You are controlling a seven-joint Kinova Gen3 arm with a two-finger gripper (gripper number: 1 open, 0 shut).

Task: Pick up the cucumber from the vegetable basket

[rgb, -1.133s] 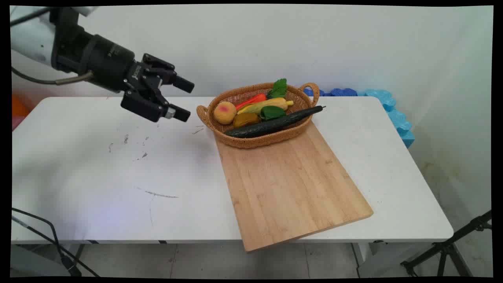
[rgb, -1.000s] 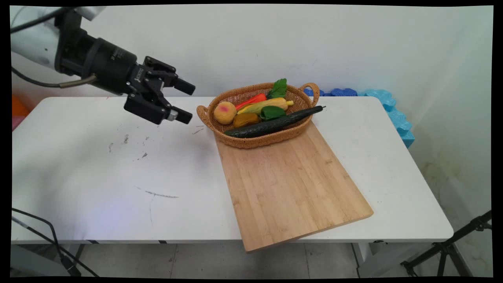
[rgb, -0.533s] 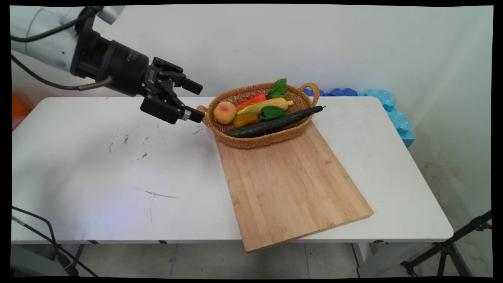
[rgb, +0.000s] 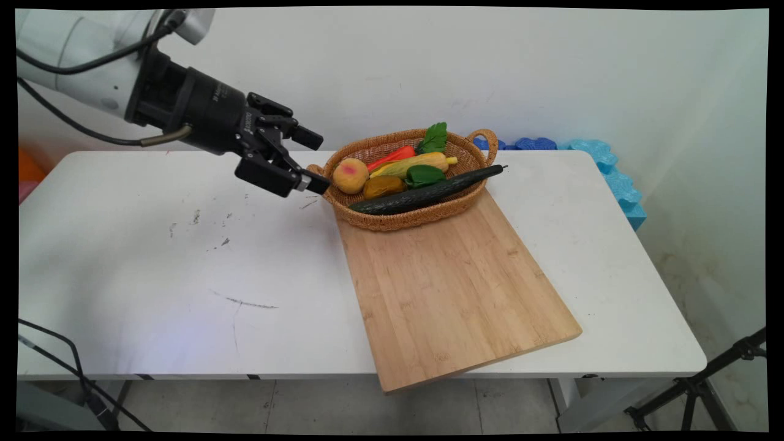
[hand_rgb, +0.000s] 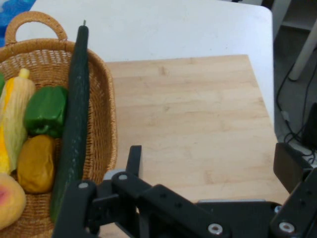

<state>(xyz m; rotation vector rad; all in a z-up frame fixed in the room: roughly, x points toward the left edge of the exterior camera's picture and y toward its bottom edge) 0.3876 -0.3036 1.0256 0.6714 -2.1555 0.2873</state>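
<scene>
Underneath, a white table (rgb: 153, 275) – wooden board (rgb: 453, 288) – pale wall (rgb: 551, 73) behind.

The basket's (rgb: 401, 217) left handle sits behind the gripper (rgb: 313, 160) (perhaps touching); the hand view crops the peach (hand_rgb: 9, 198).

The basket (rgb: 401, 208) doesn't block the end effector (rgb: 315, 160); the cutting board (rgb: 453, 288) lies bare.

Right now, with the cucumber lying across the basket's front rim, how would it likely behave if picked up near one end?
The cucumber looks long and stiff, so an end grasp would likely let it pivot or droop. Its round, smooth-looking skin may slip or roll. Its tip overhangs the basket rim, so it could drag there.
</scene>
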